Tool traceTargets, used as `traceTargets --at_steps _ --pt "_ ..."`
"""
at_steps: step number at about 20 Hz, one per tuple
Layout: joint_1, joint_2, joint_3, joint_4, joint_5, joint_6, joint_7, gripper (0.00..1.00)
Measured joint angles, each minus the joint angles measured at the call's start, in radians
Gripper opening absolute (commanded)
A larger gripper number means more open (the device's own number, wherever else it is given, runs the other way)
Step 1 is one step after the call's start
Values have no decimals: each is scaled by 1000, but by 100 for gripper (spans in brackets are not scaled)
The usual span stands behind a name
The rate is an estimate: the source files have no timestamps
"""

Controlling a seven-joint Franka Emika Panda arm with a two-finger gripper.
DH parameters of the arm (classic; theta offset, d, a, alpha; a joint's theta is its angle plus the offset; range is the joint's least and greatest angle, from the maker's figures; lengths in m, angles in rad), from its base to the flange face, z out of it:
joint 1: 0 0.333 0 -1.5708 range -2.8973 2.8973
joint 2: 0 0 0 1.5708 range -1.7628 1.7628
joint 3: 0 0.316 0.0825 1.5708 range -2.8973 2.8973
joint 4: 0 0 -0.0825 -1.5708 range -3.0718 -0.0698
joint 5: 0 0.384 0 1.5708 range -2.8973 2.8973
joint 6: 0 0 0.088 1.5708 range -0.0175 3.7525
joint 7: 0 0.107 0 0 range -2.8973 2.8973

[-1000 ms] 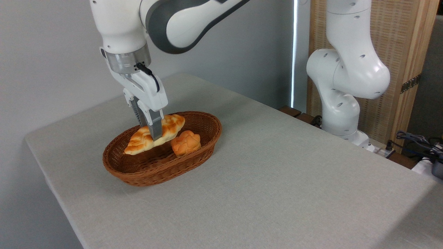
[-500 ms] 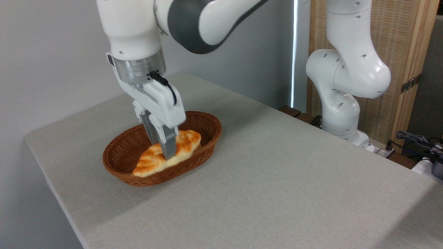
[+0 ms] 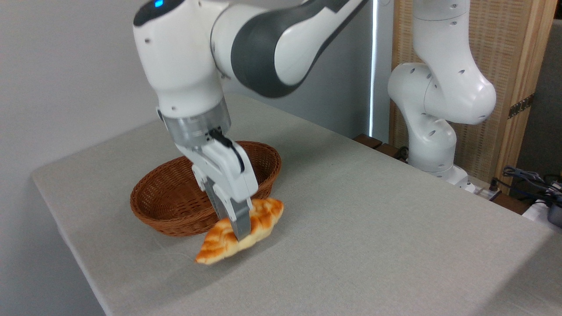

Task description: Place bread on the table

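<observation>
Hidden or unclear: the gripper [image 3: 239,235] body and near finger cover the middle of the bread [image 3: 240,231]; the far finger is out of sight behind the loaf, and the gripper also blocks part of the basket [image 3: 175,199] interior, so what lies in that part of it cannot be told. The upper arm is cut off by the top edge. Whether the loaf's underside touches the cloth cannot be told; a soft shadow lies beneath it. Surroundings: brown woven wicker basket, oval, resting on the table [image 3: 373,228] just behind and left of the loaf, its near rim close to the bread. Robot base column [image 3: 434,109], white, stands beyond the table's far right edge before a wooden slatted panel [image 3: 505,66]; dark cables [image 3: 527,180] lie at far right. Grey wall behind. Task item: bread, braided, golden-brown with pale creases, pinched across its middle between the two fingers, outside the basket and over the table's light grey top in front of the basket. Long axis runs diagonally, lower-left to upper-right in view; the near pointed end dips toward the lower left, the blunter end rises toward the basket's right end.
</observation>
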Motion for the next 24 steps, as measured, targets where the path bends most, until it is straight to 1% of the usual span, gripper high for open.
traceTargets --at_steps 1,5,11,20,24 --pt "0 5 0 -13 4 21 0 93" --pt "-1 13 0 -44 5 62 0 100" --pt "-1 15 0 -52 40 67 0 100" --pt "-2 11 -1 -50 41 71 -1 100" --pt "-2 -21 -6 -29 35 76 -27 100"
